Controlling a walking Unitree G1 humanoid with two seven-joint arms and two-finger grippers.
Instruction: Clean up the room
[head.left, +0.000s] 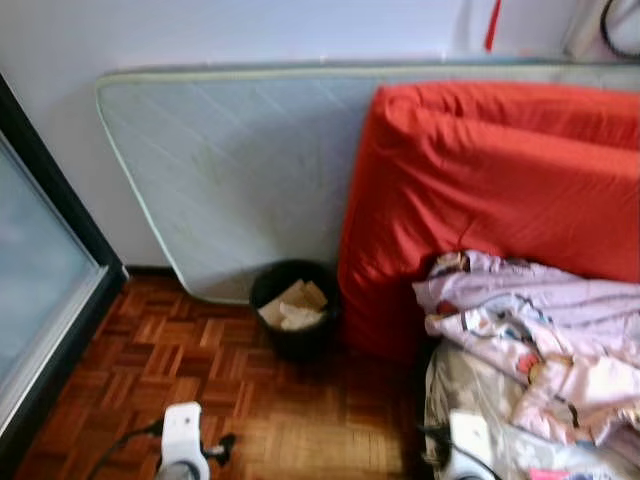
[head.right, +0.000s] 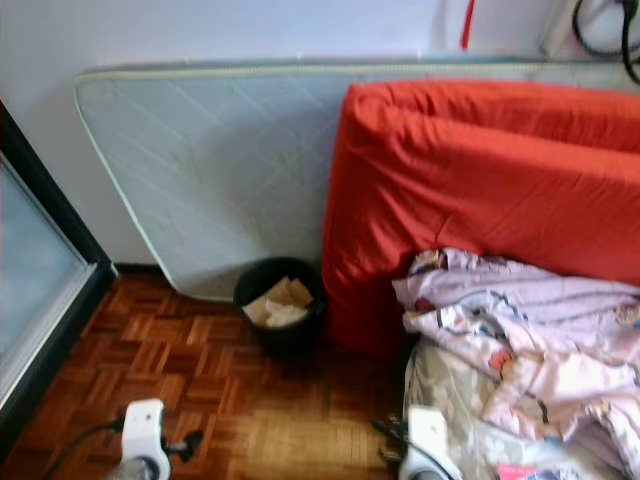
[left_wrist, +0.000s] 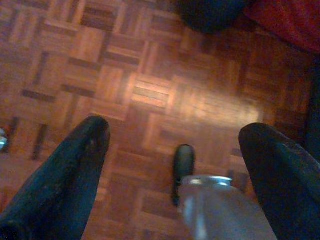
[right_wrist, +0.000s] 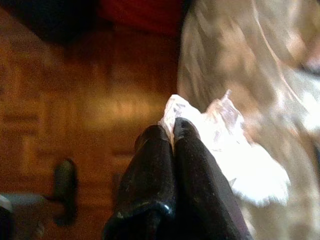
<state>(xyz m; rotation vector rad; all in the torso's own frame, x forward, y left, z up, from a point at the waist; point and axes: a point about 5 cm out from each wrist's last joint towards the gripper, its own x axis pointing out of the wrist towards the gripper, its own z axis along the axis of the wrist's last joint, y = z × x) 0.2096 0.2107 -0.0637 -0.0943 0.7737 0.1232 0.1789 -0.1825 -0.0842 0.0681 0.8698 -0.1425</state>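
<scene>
A black waste bin (head.left: 293, 322) holding crumpled paper (head.left: 295, 305) stands on the parquet floor against the leaning mattresses. My right gripper (right_wrist: 171, 131) is shut on a crumpled white tissue (right_wrist: 250, 167), low beside the edge of the bed (right_wrist: 225, 55). My left gripper (left_wrist: 176, 129) is open over bare parquet, nothing between its fingers, and the bin's dark rim (left_wrist: 210, 12) lies some way ahead of it. Both white wrists, left (head.left: 183, 435) and right (head.left: 468, 438), sit at the bottom of the eye views.
A pale grey mattress (head.left: 230, 170) and a red-covered one (head.left: 500, 200) lean on the wall. Pink patterned clothes (head.left: 540, 330) lie heaped on the bed (head.left: 470, 395) at right. A dark-framed glass door (head.left: 35, 270) borders the left. Parquet floor (head.left: 290, 420) lies between.
</scene>
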